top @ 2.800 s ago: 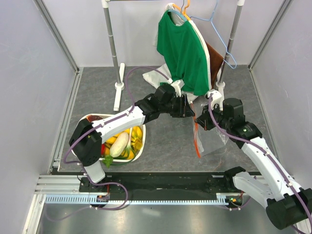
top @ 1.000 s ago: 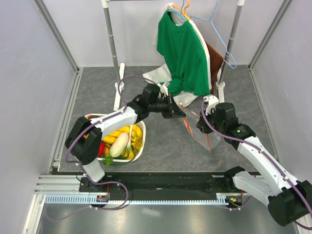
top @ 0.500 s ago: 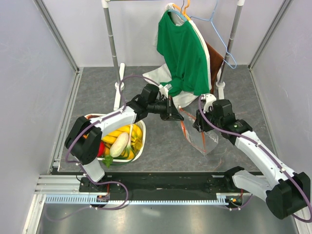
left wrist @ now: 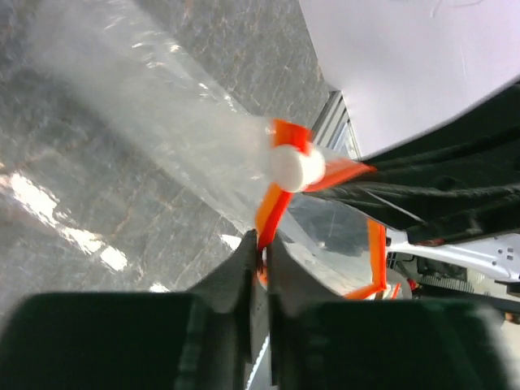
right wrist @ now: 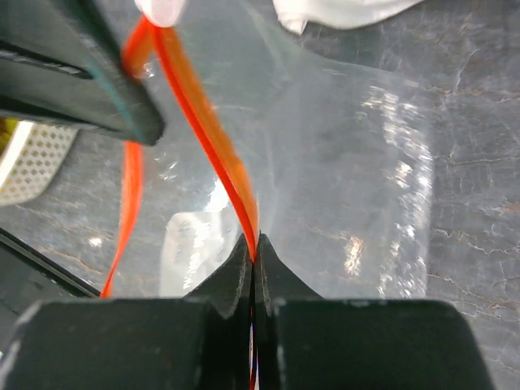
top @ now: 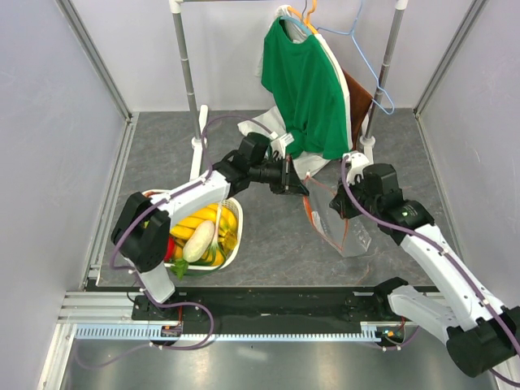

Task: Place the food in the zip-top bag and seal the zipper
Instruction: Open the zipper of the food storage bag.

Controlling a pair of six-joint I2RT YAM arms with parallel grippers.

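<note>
We log the left gripper pinched shut on the zipper, with the orange strip caught between its fingers just below a white slider. The right gripper is clamped tight on the same strip, at a point further along the mouth. From the right wrist we see the strip run up from these fingers toward the left gripper's dark finger, and a second run of orange hangs beside it, so the mouth stands parted. The bag sits right of centre on the table, in front of the green shirt. Its mouth end is held up between the two grippers and its clear body trails down toward the table top. We cannot tell how much of it rests there. A pale label shows through the plastic. The food lies in the white basket at the near left, well apart from the bag. In it we see bananas, a radish and a red piece. A white cloth lies behind the left gripper.
</note>
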